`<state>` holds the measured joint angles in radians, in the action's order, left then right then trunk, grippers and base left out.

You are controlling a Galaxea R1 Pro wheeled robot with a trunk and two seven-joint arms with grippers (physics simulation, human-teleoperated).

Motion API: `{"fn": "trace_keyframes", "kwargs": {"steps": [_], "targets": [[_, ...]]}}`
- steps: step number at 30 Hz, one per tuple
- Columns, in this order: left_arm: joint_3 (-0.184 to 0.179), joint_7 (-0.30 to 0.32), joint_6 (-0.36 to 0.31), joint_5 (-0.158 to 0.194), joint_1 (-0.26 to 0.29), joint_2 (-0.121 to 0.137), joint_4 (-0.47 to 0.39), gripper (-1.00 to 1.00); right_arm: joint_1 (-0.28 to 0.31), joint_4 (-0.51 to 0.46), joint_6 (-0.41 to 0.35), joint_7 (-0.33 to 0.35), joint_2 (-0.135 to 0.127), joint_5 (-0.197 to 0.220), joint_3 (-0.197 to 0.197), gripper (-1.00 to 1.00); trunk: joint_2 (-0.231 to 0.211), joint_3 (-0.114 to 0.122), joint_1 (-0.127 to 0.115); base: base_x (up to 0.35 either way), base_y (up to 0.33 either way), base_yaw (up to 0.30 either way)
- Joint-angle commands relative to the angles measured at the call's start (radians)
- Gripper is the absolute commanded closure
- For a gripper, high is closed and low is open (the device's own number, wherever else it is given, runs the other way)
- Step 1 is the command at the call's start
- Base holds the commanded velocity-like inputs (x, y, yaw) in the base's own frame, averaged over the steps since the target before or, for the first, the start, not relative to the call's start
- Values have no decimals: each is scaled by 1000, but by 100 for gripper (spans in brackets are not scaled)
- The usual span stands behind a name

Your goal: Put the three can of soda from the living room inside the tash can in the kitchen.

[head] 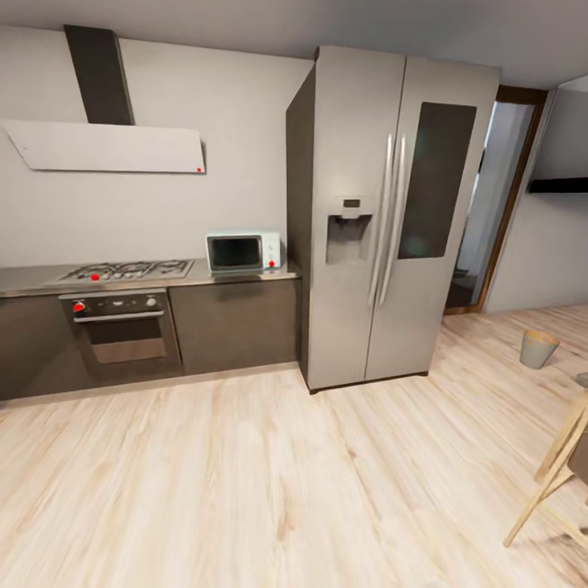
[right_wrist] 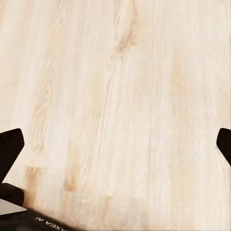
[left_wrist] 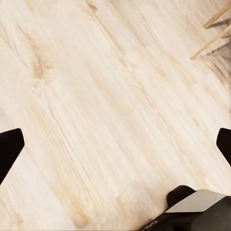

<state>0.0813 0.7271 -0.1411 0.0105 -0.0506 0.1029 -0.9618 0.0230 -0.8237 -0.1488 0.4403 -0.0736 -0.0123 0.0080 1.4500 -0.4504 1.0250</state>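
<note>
While the robot stands in the kitchen with nothing in either grasp, the task sits at its travelling stage: no small orange soda can shows anywhere, so the cans must yet be fetched from the living room. The left gripper (left_wrist: pixel 115 144) has its black fingertips (left_wrist: pixel 9 149) spread wide, at opposite edges of the left wrist view, and between the jaws lies only the pale, grain-streaked wood plank floor (left_wrist: pixel 96 96); beyond the jaws, slim light-wood furniture legs (left_wrist: pixel 211 38) cross a corner. The right gripper (right_wrist: pixel 115 144) is likewise spread wide and empty, bare planks between its tips.

From the head view, the round tapered pale grey bin with a brown inside (head: pixel 538 348) stands on the floor well apart from both sets of jaws, near the dark-framed open doorway (head: pixel 498 196) and just past the tall grey steel double-door refrigerator (head: pixel 384 212). A small white microwave oven (head: pixel 242 251) rests on the grey steel counter (head: pixel 33 278) beside a gas hob (head: pixel 126 269).

The next move, as I judge it, calls for driving the base out of this room toward the living room, arms kept tucked, then lowering open jaws around a can.
</note>
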Motion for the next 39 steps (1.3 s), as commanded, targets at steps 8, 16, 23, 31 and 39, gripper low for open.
{"fn": "trace_keyframes", "kwargs": {"steps": [8,16,23,31,39], "targets": [[0,0,0,0,0,0,0,-100,0,0,0,0,0,0,0,-100,0,0,0,347,0,0],[4,1,0,0,0,1,0,-100,0,0,0,0,0,0,1,-100,0,0,0,348,19,0],[5,2,0,0,0,1,0,-100,0,0,0,0,0,0,1,-100,0,0,0,348,85,0],[5,2,0,0,0,0,0,-100,0,0,0,0,0,0,1,-100,0,0,0,347,98,0],[5,2,0,0,0,1,0,-100,0,0,0,0,0,0,1,-100,0,0,0,347,101,0]]}}
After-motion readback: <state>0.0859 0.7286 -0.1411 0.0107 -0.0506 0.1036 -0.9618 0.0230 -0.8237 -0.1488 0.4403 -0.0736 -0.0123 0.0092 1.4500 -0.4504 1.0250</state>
